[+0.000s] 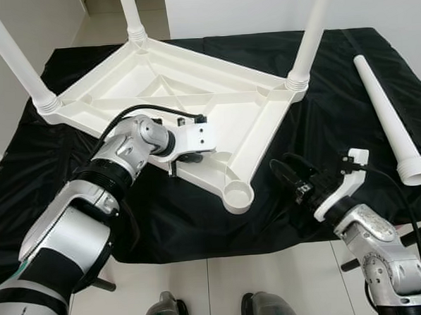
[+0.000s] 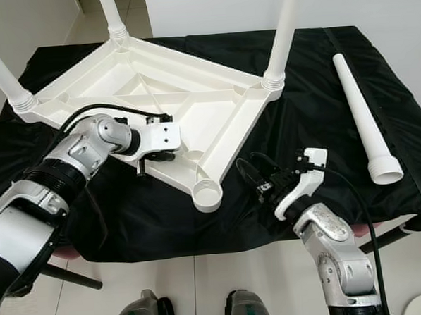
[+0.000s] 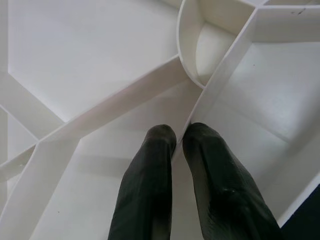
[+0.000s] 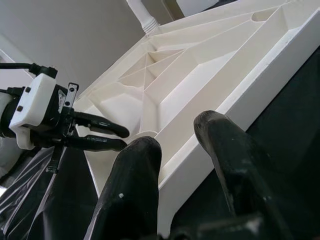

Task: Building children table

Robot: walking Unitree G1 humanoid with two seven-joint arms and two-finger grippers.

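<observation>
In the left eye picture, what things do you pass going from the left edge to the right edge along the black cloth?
Left gripper clamped on a rib of the upturned white tabletop → empty corner socket → right gripper → loose white leg.

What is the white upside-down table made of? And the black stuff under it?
The upside-down tabletop looks like moulded white plastic: smooth, slightly glossy, with thin ribs criss-crossing underneath. The loose leg seems to be the same plastic, a hollow tube with a ridged end. The black cover looks like thin fabric or sheeting, since it wrinkles and drapes; which one is hard to tell.
</observation>
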